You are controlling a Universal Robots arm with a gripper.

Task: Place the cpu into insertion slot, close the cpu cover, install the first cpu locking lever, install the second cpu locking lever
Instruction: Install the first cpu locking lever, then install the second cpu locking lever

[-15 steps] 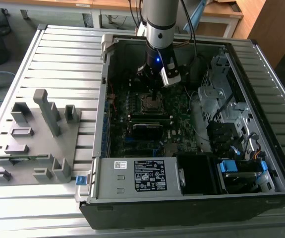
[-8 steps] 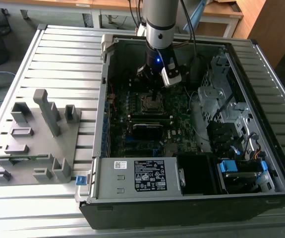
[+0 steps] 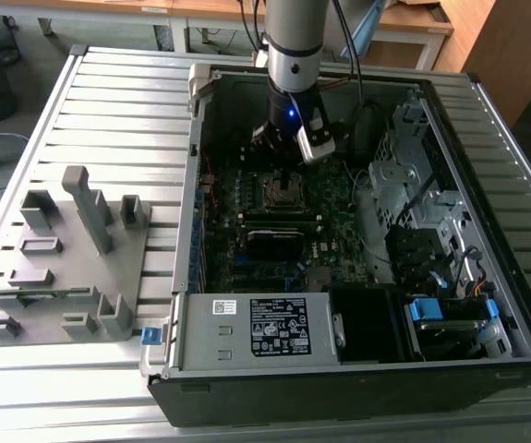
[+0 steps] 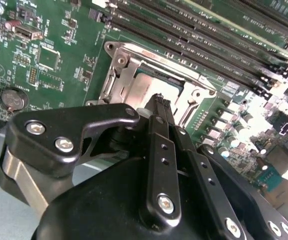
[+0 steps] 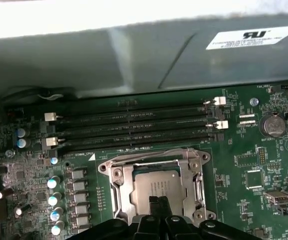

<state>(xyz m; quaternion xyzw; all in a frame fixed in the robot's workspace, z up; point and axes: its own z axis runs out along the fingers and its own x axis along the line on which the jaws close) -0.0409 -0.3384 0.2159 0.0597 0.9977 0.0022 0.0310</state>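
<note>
Gripper (image 5: 156, 202) clenched over the socketed cpu (image 5: 156, 187).
The cover (image 5: 156, 160) looks down; I'd press squarely on its frame, never on the chip.

Slatted metal table (image 3: 108, 101) bearing open computer case (image 3: 357, 369) and grey fixture tray (image 3: 62, 277)

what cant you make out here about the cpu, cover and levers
- Near edge of the cpu and cover: hidden behind the gripper in both wrist views.
- Whether the levers are latched: their ends sit behind the gripper body in both wrist views.
- Socket in the exterior view: too small to tell cpu from cover.
- Whether the fingertips touch the cpu: the contact spot cannot be made out.
</note>
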